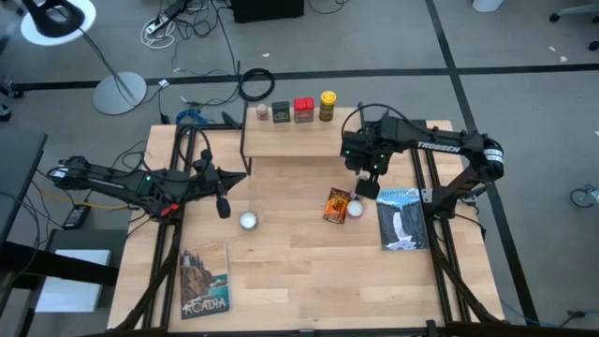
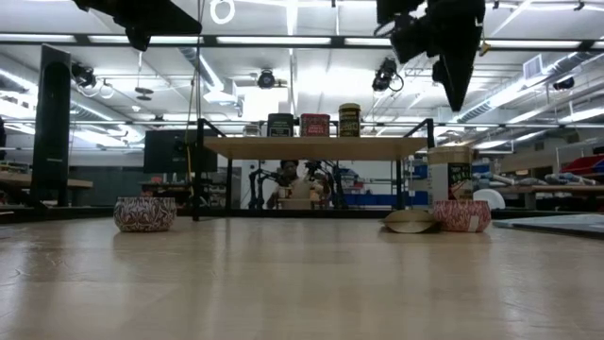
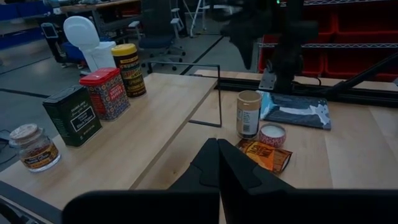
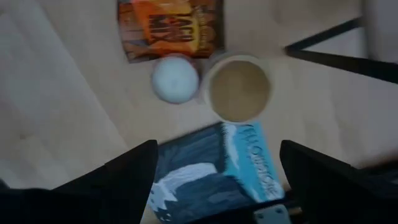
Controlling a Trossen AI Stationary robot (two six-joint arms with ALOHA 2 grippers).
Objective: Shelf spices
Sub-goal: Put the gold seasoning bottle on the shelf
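The shelf (image 1: 290,140) stands at the table's far side. On its plank rest a small pale-capped jar (image 3: 34,148), a dark tin (image 3: 71,115), a red tin (image 3: 106,92) and a black, yellow-lidded jar (image 3: 129,68). On the table right of the shelf, a tan cylindrical jar (image 4: 238,89) stands upright beside an orange packet (image 1: 337,206) that lies flat. My right gripper (image 4: 217,180) hangs open above them, pointing down, holding nothing. My left gripper (image 1: 223,204) waits shut over the table's left half.
A small patterned bowl lies beside the packet and jar, and another bowl (image 1: 248,221) sits left of the table's middle. One picture book (image 1: 401,218) lies by the right arm, a second book (image 1: 204,279) at the near left. Bare tabletop spans the near middle.
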